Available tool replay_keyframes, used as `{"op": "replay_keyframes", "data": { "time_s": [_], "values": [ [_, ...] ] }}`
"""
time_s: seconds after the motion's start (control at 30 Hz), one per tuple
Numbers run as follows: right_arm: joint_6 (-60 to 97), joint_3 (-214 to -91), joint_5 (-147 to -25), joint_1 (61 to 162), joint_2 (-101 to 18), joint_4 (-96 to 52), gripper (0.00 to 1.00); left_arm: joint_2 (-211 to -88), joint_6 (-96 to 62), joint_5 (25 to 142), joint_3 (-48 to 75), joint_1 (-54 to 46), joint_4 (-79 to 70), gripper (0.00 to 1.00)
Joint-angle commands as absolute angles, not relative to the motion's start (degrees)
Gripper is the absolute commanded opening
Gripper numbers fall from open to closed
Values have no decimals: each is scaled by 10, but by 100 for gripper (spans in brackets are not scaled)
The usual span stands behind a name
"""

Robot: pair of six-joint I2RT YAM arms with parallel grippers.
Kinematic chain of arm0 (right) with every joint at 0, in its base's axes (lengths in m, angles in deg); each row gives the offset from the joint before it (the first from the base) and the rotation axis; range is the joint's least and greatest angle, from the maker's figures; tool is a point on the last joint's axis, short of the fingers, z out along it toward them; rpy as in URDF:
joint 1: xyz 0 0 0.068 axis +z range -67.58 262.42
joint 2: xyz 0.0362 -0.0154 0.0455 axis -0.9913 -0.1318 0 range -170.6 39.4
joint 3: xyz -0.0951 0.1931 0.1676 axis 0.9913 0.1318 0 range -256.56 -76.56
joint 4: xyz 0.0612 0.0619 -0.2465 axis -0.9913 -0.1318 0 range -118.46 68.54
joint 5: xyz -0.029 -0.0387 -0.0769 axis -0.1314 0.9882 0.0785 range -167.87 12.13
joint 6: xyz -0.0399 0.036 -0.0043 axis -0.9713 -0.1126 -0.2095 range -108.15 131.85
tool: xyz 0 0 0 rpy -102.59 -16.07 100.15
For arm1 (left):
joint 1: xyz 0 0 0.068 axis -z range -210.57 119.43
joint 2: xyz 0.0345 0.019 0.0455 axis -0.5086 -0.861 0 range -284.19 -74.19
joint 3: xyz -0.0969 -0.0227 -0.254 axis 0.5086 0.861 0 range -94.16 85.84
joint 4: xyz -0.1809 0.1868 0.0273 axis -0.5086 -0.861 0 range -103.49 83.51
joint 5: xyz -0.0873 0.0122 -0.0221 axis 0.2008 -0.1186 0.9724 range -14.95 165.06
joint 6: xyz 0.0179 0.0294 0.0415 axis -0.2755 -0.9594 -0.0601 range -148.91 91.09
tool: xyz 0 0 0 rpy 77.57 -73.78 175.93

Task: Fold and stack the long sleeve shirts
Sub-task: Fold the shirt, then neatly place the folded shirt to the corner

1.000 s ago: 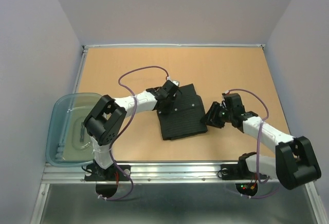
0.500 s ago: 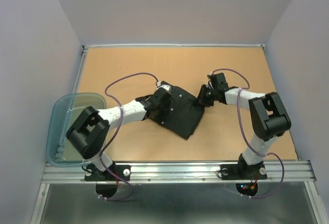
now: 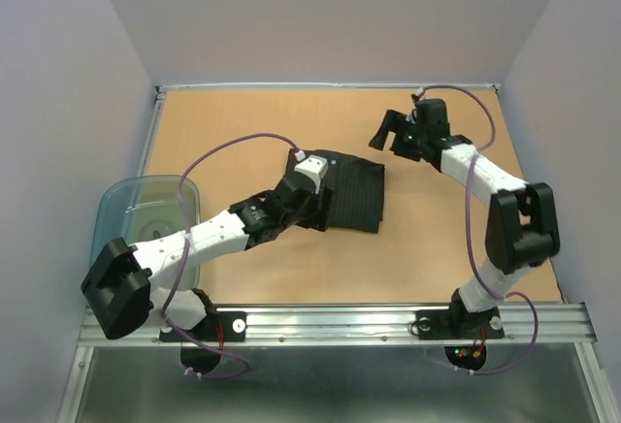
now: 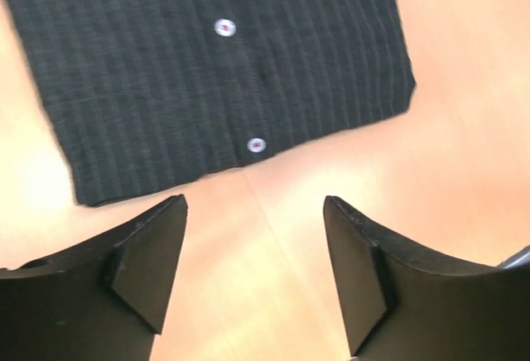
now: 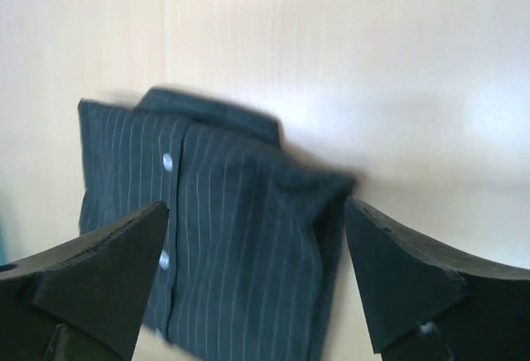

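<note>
The folded black pinstriped shirt (image 3: 349, 193) lies flat near the middle of the table. It shows in the left wrist view (image 4: 207, 71) with two white buttons, and in the right wrist view (image 5: 224, 237). My left gripper (image 3: 303, 182) is open and empty above the shirt's left edge, its fingertips (image 4: 153, 253) over bare wood just off the hem. My right gripper (image 3: 383, 134) is open and empty, raised above the table behind and right of the shirt, apart from it.
A translucent blue-grey plastic tub (image 3: 126, 219) sits at the table's left edge, partly behind my left arm. Grey walls close the table on the left, back and right. A metal rail (image 3: 340, 321) runs along the near edge.
The shirt has been turned and shifted towards the centre. My left arm has stretched out higher and left of it. My right gripper has drawn back and up, away from the shirt.
</note>
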State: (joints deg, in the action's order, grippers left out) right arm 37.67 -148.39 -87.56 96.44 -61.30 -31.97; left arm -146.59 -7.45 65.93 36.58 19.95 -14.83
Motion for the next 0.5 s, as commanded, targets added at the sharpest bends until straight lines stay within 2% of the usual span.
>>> {"op": "replay_keyframes", "data": {
  "time_s": [0.0,0.03,0.07,0.2,0.47],
  "values": [
    [418,-1391,-866,908,-476,-332,96,-1512,-110,632,336,236,-108,82],
    [425,-1370,-869,898,-453,-333,96,-1525,-117,620,327,244,-102,87],
    [430,-1350,-872,888,-431,-336,97,-1539,-143,608,302,254,-102,88],
    [458,-1243,-883,856,-317,-346,99,-1621,-211,540,227,323,-113,88],
    [537,-1131,-864,854,-121,-382,100,-1794,-323,459,104,408,-132,87]
  ]
}}
